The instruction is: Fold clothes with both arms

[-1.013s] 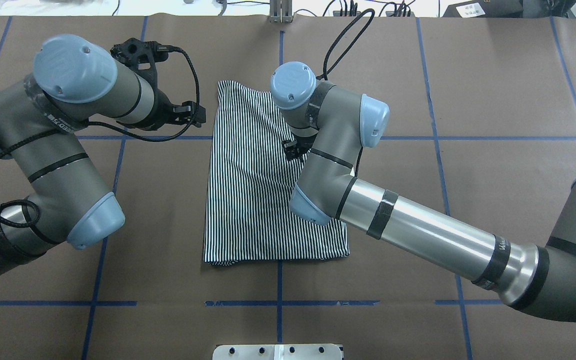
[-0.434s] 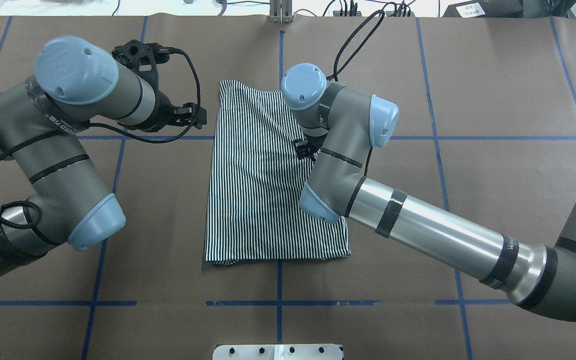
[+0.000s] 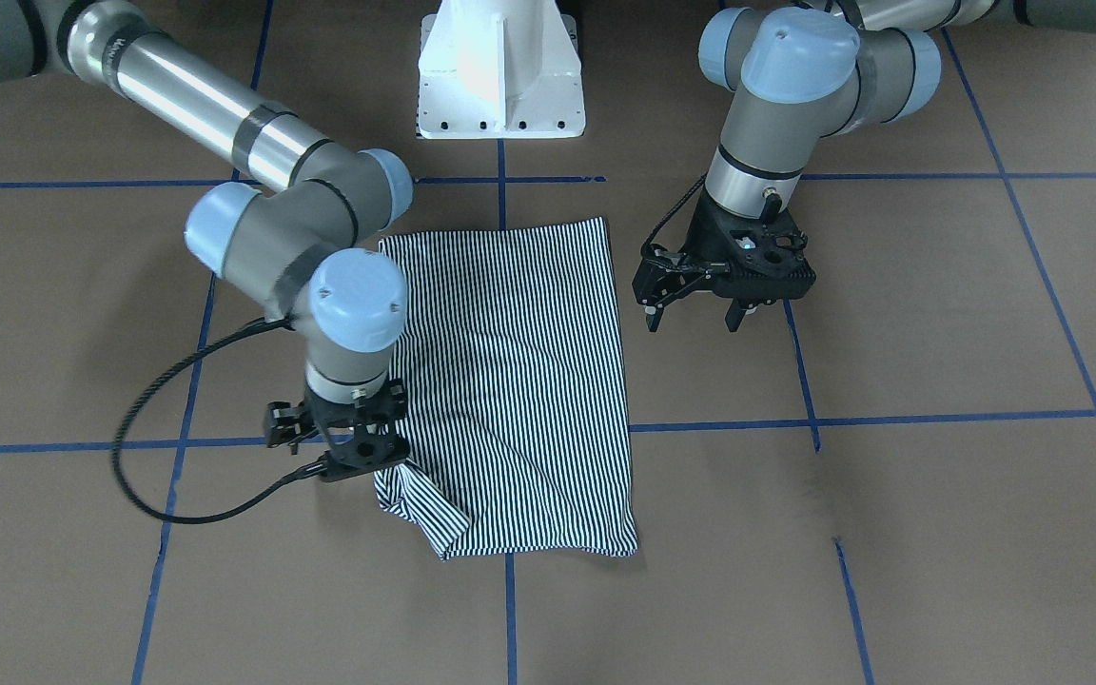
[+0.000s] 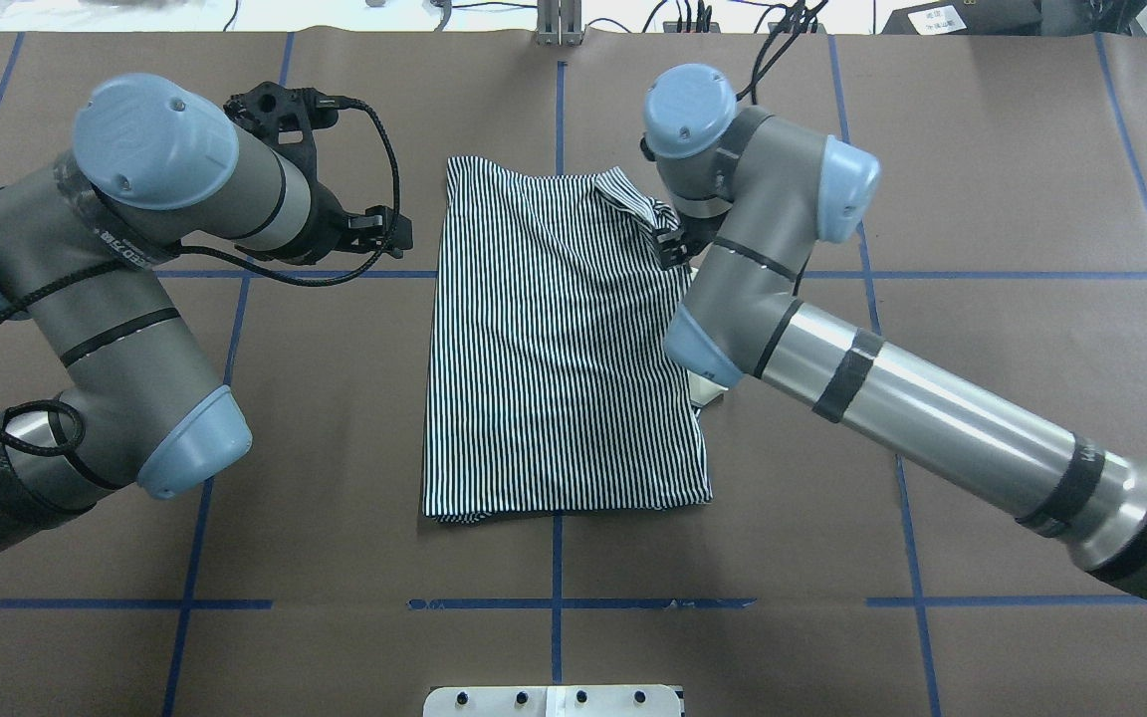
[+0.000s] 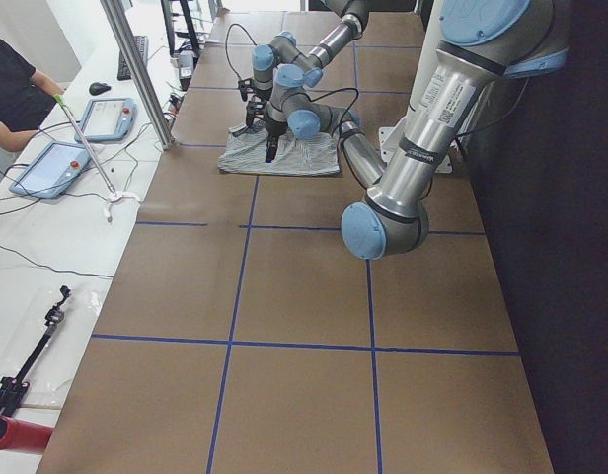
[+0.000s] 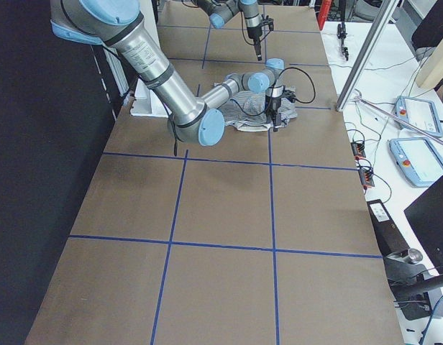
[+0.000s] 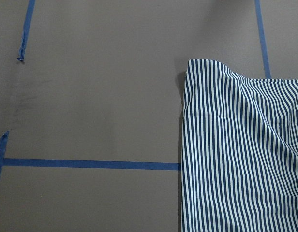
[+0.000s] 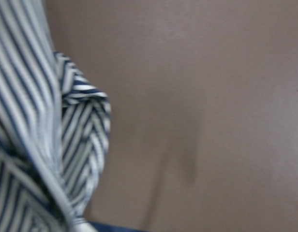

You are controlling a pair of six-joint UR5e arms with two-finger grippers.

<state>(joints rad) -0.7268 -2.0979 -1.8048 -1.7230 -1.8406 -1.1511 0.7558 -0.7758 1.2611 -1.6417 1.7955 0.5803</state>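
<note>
One striped shirt (image 4: 564, 358), no legible txt

Striped polo shirt (image 4: 559, 349) lies folded into rectangle, far right corner bunched, prob. lifted.

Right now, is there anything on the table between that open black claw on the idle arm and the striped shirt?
No. In the front-facing view only bare brown table lies between the left gripper, fingers spread, and the navy-and-white striped shirt.
</note>
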